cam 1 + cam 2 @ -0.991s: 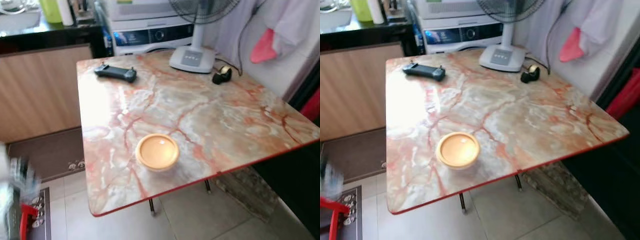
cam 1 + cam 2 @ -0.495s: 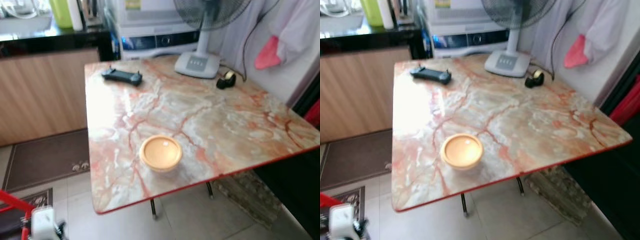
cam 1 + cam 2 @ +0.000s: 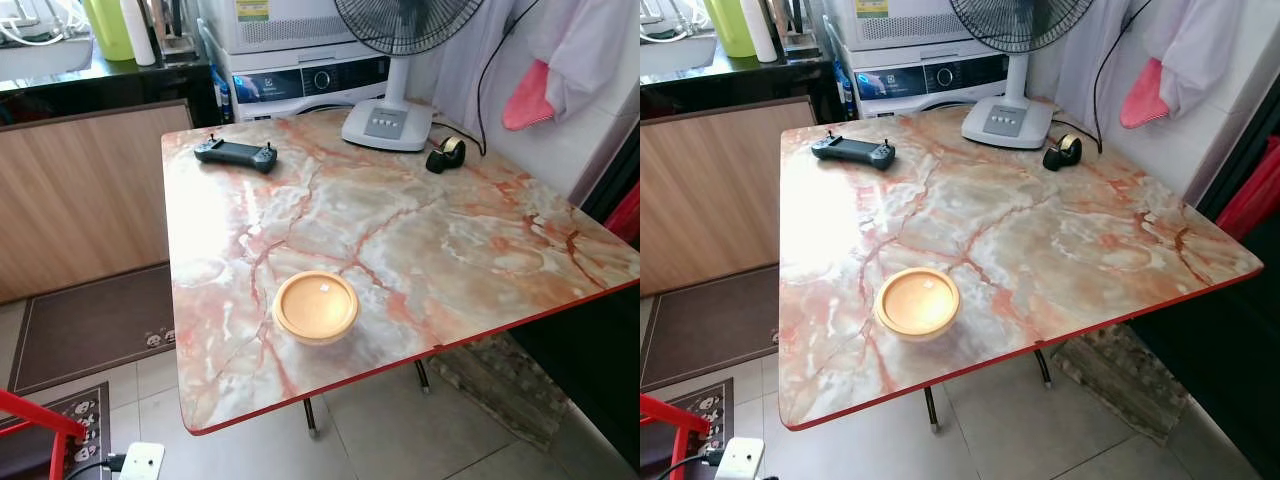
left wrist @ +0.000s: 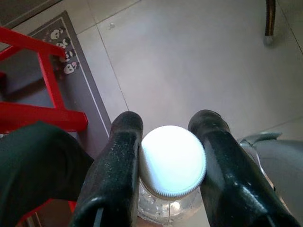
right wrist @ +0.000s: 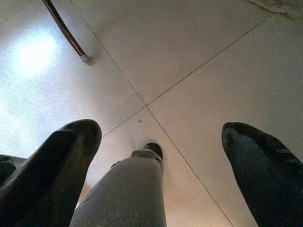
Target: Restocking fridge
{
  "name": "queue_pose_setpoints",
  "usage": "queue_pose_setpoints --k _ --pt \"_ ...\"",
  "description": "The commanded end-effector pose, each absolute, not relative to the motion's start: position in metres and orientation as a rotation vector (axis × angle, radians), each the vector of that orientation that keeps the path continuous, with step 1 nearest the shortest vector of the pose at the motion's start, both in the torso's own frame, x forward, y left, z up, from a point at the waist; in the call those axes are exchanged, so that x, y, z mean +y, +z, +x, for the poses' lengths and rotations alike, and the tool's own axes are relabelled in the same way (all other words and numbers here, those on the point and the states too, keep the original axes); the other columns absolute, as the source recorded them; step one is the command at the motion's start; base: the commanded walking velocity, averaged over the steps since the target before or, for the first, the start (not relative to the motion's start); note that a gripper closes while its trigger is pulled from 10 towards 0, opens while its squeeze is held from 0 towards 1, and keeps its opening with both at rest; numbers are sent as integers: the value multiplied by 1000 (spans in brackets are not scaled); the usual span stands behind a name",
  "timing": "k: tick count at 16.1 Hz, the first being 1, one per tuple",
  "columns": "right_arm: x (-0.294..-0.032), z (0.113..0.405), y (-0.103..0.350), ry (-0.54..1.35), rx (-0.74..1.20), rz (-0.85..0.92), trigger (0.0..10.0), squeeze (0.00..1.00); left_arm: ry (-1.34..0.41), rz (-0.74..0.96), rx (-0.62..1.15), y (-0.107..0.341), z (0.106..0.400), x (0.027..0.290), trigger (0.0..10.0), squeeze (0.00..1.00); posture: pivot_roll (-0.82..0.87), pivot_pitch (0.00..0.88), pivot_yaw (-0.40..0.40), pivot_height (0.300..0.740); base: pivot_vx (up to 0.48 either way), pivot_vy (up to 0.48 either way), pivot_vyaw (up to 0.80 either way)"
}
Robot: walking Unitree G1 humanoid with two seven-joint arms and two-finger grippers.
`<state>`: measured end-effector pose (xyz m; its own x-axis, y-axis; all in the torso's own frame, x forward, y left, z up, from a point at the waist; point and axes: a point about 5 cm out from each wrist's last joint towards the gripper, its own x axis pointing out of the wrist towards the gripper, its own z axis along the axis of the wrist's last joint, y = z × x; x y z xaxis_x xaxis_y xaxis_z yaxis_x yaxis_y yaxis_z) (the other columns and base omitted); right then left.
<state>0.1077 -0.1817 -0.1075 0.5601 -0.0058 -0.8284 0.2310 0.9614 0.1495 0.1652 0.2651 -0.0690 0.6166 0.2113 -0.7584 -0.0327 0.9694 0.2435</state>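
left gripper (image 4: 165, 142) clamping white-capped bottle (image 4: 173, 161), body hidden

I am standing in a lived-in home, in its kitchen and laundry corner: a marble-patterned folding table (image 3: 420, 240) is sitting on the tiled floor (image 3: 400, 440), an Electrolux washing machine (image 3: 300, 78) (brand readable on its panel) is facing me, and a pedestal fan (image 3: 395, 110) and hanging clothes (image 3: 560, 60) are crowding the wall.
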Motion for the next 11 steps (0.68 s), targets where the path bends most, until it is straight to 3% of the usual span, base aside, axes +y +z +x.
queue_pose_setpoints --k 1,4,9,11 --pt "-181 107 -108 -92 975 204 10000 0 127 234 924 -72 161 265 10000 0 159 0 -5 740 0 0 0" --pt "-179 108 -107 10 989 127 10000 0 118 237 943 -75 159 262 10000 0 134 0 -4 740 0 0 0" --pt "-193 95 -109 -159 986 217 10000 0 67 230 976 -86 155 235 10000 0 119 0 -23 740 0 0 0" --pt "-195 93 -109 -196 978 242 10000 0 77 231 986 -86 153 237 10000 0 112 0 -19 740 0 0 0"
